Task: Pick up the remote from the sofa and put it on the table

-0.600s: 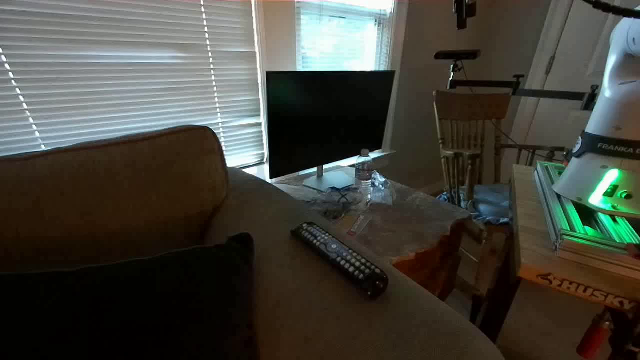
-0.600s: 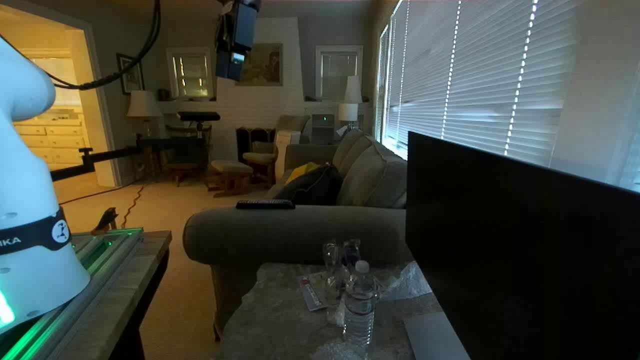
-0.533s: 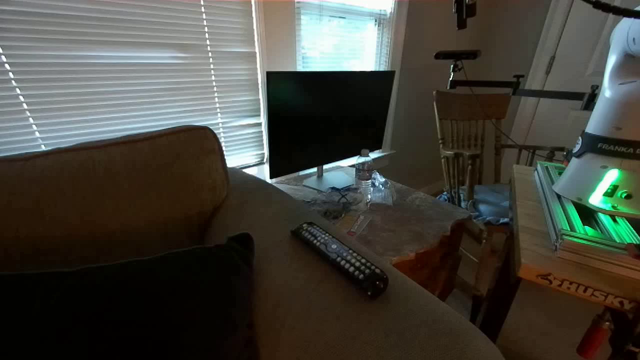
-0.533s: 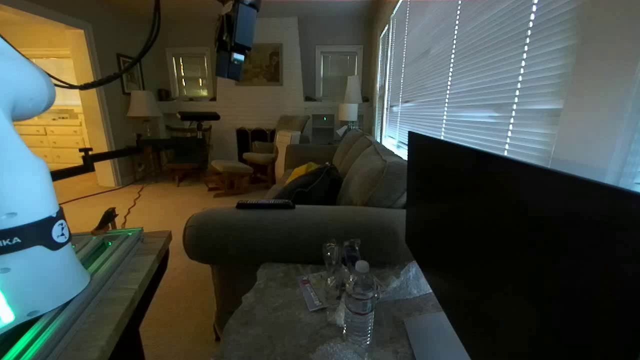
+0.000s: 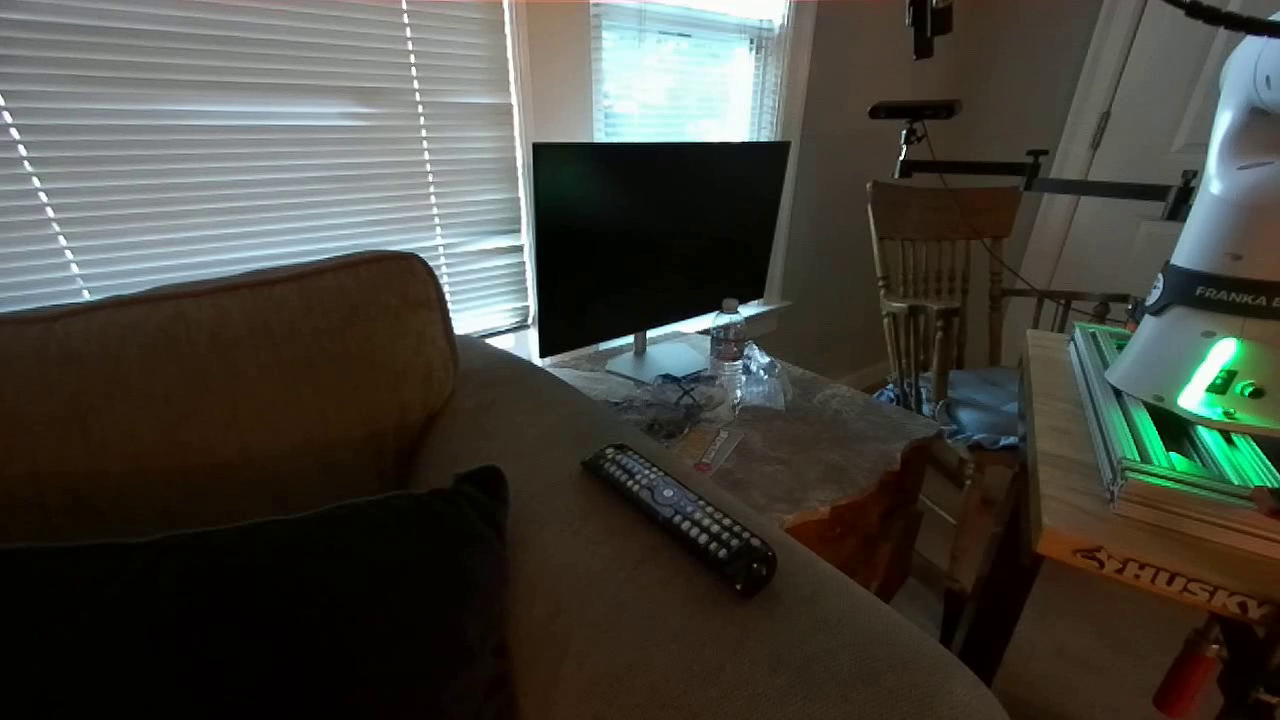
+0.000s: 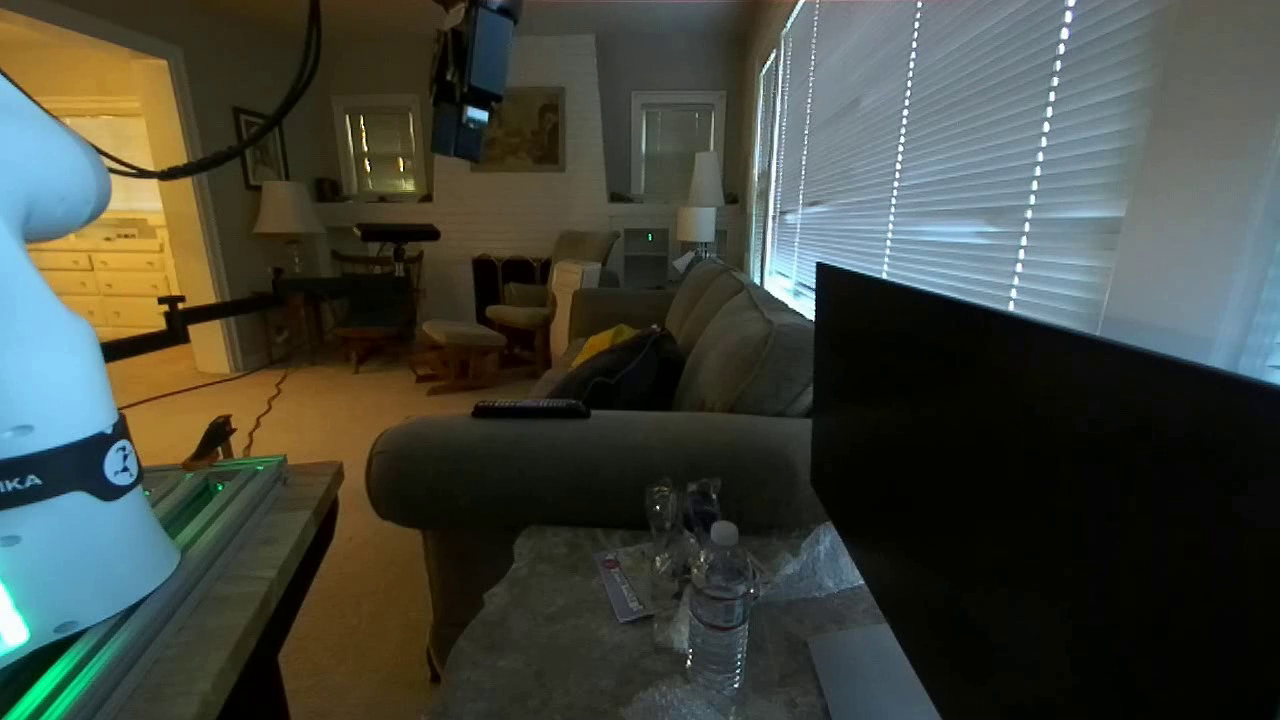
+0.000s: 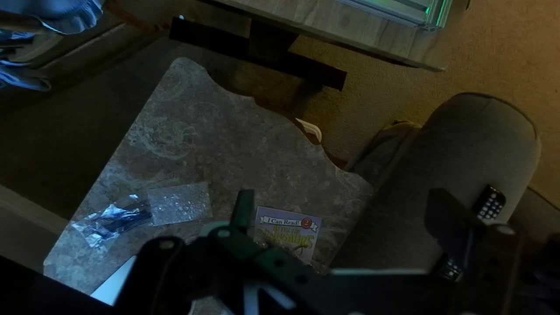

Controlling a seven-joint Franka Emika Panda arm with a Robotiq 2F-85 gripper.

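- Remote [image 5: 680, 518]: slim, glossy black bar with rounded ends and rows of small pale buttons, lying flat on the armrest of the sofa [image 5: 820, 640]; in the wrist view the gripper [image 7: 343, 205] partly hides it.
- Gripper: dark, fingers spread wide, high up in both exterior views, well apart from the remote.
- Sofa: beige woven cloth, broad rounded armrest, seamed back; a dark cushion [image 5: 260, 620] rests beside the armrest.
- Table [image 7: 227, 144]: mottled grey-brown top like stone, one edge wavy, orange-brown below it, just beside the sofa.
- On the table: an upright, ribbed clear bottle [image 6: 718, 625] with a white cap, crinkled clear plastic [image 7: 179, 203], a thin book [image 7: 288, 223] and a flat black screen [image 5: 660, 245] on a pale stand [image 5: 660, 362].
- Room: white slatted blinds [image 5: 250, 180], a spindle-backed wooden chair [image 5: 940, 210], tan carpet [image 6: 350, 580], and a wooden bench [image 5: 1055, 430] bearing the smooth white robot arm [image 5: 1225, 250], a green light [image 5: 1208, 375] glowing at its base.
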